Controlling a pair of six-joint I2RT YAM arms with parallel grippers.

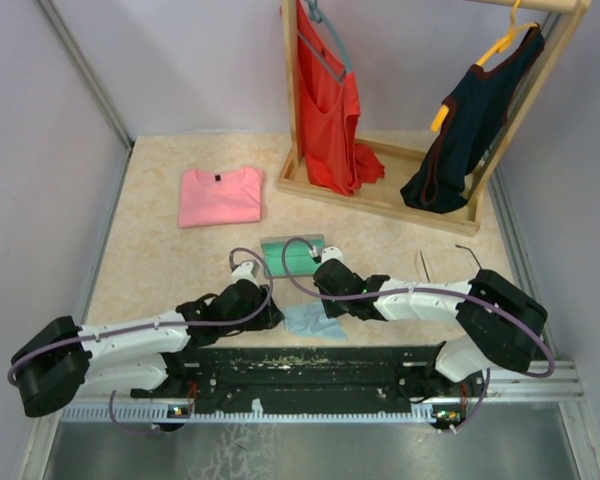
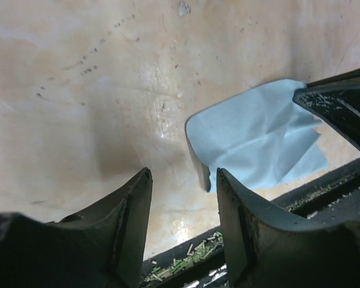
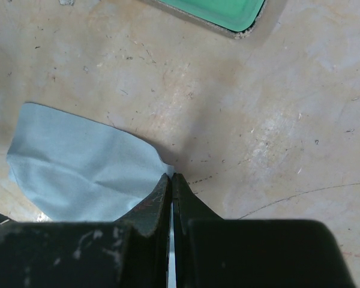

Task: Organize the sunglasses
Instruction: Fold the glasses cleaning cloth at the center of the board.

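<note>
I'm seeing the left claw (image 2: 183, 174) standing apart beside the blue cloth (image 2: 258, 144) and the right claw (image 3: 171, 177) pressing together at its edge. The sunglasses (image 1: 468, 247), barely visible, are lying on the surface (image 1: 160, 250), right of centre.

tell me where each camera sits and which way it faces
top external: fixed above and behind the arms, looking down on the table; left arm and right arm show, bases at the bottom.
left wrist: on that wrist, facing down at the table; its open left gripper shows.
right wrist: on that wrist, facing down; its shut right gripper sits at the cloth's edge.
shared: cloth in all three; case in top and right wrist.
</note>
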